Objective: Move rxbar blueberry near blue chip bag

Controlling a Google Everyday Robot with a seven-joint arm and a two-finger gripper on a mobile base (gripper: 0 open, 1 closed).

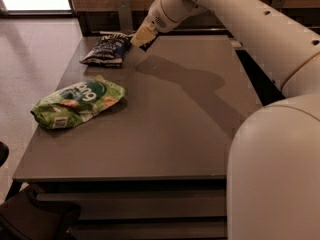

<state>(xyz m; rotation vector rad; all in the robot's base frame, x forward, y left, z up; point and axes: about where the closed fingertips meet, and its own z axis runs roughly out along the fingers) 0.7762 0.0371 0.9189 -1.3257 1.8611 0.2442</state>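
Observation:
The blue chip bag lies crinkled at the far left of the grey table, with pale print and a yellowish top edge. My gripper hangs just right of the bag's top corner, close above the table. A small dark shape shows at the gripper's tip. I cannot tell whether it is the rxbar blueberry. No bar lies in plain sight on the table.
A light-green snack bag lies near the table's left edge. My white arm reaches across from the right and casts a shadow over the table's middle. A wall and rail run behind the table; floor lies to the left.

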